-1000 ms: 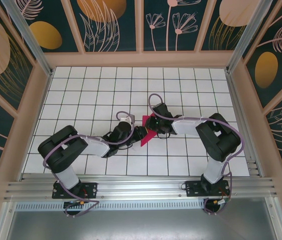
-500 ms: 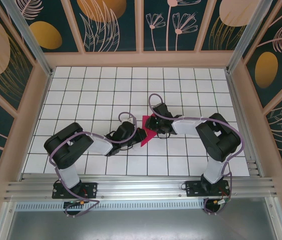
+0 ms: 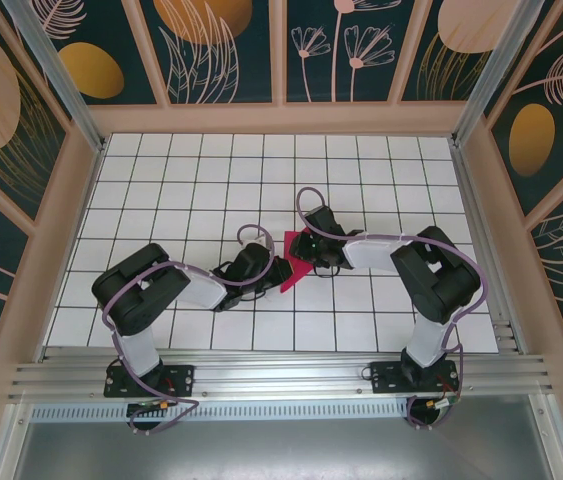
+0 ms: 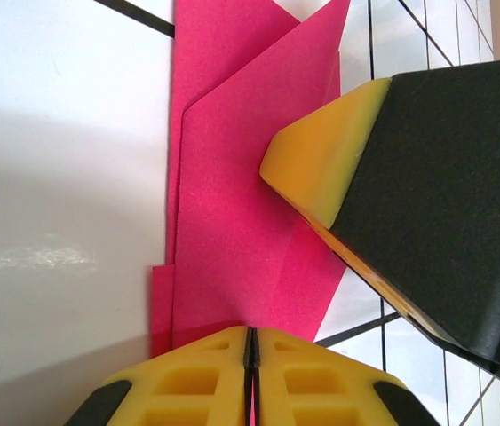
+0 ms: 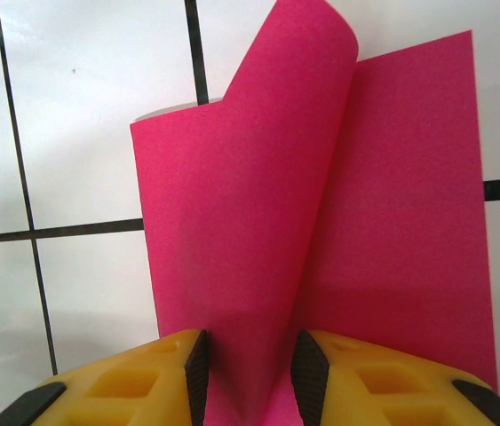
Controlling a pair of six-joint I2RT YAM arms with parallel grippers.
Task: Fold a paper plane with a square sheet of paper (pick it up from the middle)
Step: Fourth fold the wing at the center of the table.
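left gripper (image 4: 251,366) pressing on folded pink paper (image 4: 232,222).

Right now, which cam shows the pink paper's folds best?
Left wrist: the square sheet of paper lies flat across the frame, with overlapping layers and edges plain. Right wrist shows a flap curling up between the jaws. Top external shows a small patch between the two grippers.

You have two arms (image 3: 161,290) with black joint housings and white links, each trailed by a looping purple cable (image 3: 306,200). Their black bases sit at the bench's near edge. Fingers (image 5: 125,382) are yellow, ribbed, black-backed.
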